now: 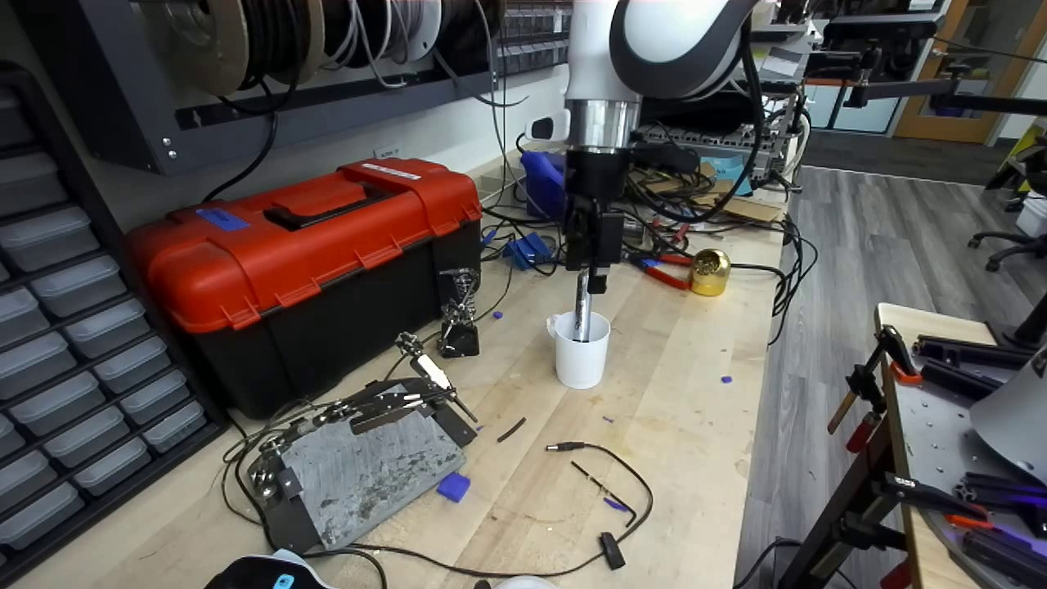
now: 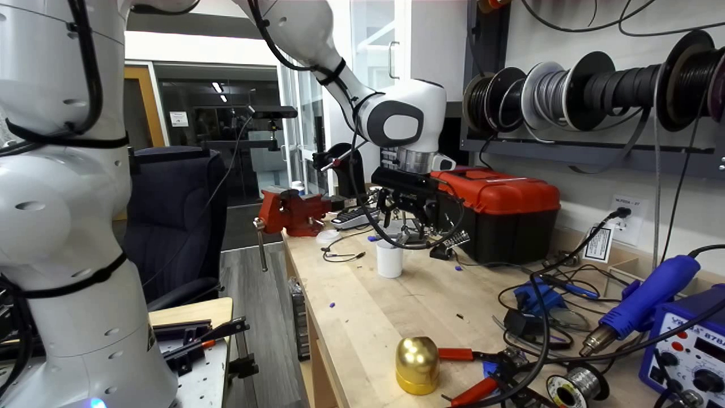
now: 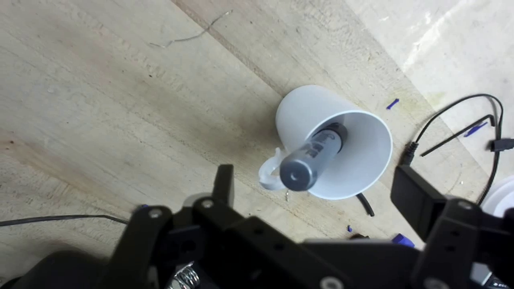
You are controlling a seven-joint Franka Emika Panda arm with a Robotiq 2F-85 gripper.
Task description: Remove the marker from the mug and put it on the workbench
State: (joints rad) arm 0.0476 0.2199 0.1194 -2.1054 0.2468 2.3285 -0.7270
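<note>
EXTRACTION PENDING: TIP-OVER THE CHIEF HAZARD

I find the marker (image 3: 315, 156) standing in the mug (image 1: 581, 364), its upper part projecting above the rim. In an exterior view the mug stands upright on the table (image 1: 679, 368), the red toolbox (image 1: 319, 254) to its left and the gold pot (image 1: 709, 278) to the far side and right. My claw (image 3: 317, 188) hangs just above the mug, fingers spread wide, with hold of nothing. In the wrist view the marker's top shows a little nearer the finger at left; how deep it sits between the two I cannot certify.

Hazards, in my judgement: an off-centre closing would bring one finger on first, pressing the marker against the rim and dragging or tipping the mug, which looks light. Descending too far risks a fingertip striking the rim. A shallow bite on the round barrel invites slip or swivel. A slanted lift could hook the marker's foot inside the wall and topple the mug. At set-down the barrel may roll; on the near table, the black cable (image 1: 651, 497) and hex key (image 1: 604, 489) would give it an uneven bed.
</note>
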